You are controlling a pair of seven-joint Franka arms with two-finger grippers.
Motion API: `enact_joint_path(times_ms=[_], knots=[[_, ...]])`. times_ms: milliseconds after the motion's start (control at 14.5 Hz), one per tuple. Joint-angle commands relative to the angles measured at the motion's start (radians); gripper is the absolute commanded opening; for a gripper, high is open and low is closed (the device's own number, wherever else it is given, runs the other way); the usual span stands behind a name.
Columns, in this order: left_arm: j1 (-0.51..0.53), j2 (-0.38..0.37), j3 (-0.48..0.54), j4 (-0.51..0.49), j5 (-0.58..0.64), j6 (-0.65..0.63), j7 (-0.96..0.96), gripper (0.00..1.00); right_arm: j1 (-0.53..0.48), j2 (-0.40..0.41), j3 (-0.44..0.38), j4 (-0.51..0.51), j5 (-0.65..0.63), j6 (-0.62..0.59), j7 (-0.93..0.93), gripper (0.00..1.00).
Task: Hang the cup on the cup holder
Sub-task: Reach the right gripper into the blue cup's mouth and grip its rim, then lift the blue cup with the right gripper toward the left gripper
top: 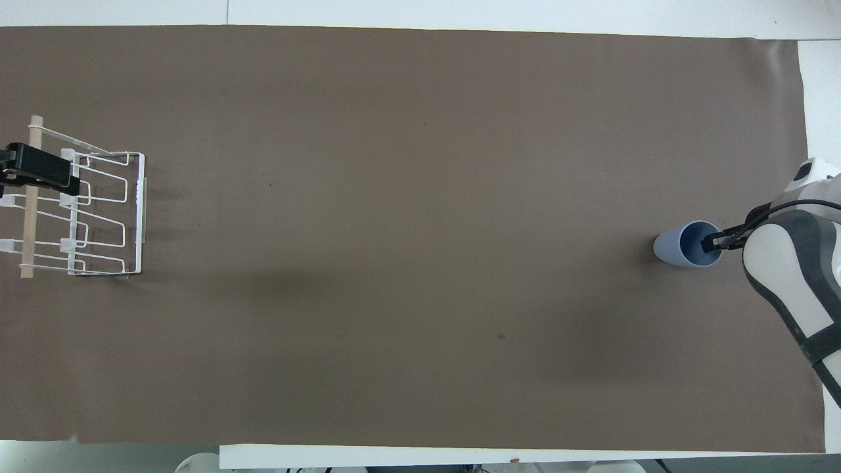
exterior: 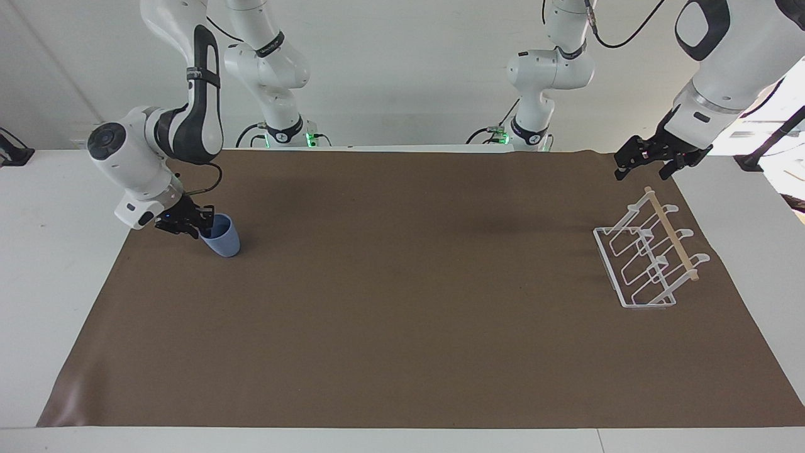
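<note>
The light-blue cup point(exterior: 224, 241) stands mouth up on the brown mat near the right arm's end of the table; it also shows in the overhead view point(top: 680, 246). My right gripper point(exterior: 202, 226) is low at the cup's rim, on the side toward that end, and its tip point(top: 711, 242) reaches into the cup's mouth. The white wire cup holder point(exterior: 648, 261) with its wooden rod stands at the left arm's end and shows in the overhead view too point(top: 98, 213). My left gripper point(exterior: 649, 165) hangs open and empty in the air over the holder's rod end point(top: 39, 172).
The brown mat point(exterior: 402, 302) covers most of the white table. Between the cup and the holder only bare mat shows. The two arm bases stand at the robots' edge of the table.
</note>
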Motion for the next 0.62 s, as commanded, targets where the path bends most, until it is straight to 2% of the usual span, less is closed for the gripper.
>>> enact_joint_path(times_ms=[0,207,345,552], knots=[[0.012,0.001,-0.006,0.004,0.010,-0.012,0.011,1.00,0.014,-0.013,0.002,-0.020,0.019,0.004,-0.020,0.00],[0.012,0.001,-0.006,0.004,0.010,-0.012,0.011,1.00,0.014,-0.013,0.003,0.009,0.019,-0.054,-0.028,0.00],[0.012,0.001,-0.006,0.004,0.010,-0.012,0.011,1.00,0.023,-0.022,0.015,0.101,0.028,-0.224,-0.047,0.00],[0.012,-0.009,-0.004,-0.019,0.010,-0.041,0.011,1.00,0.075,-0.060,0.016,0.182,0.261,-0.367,-0.074,0.00]])
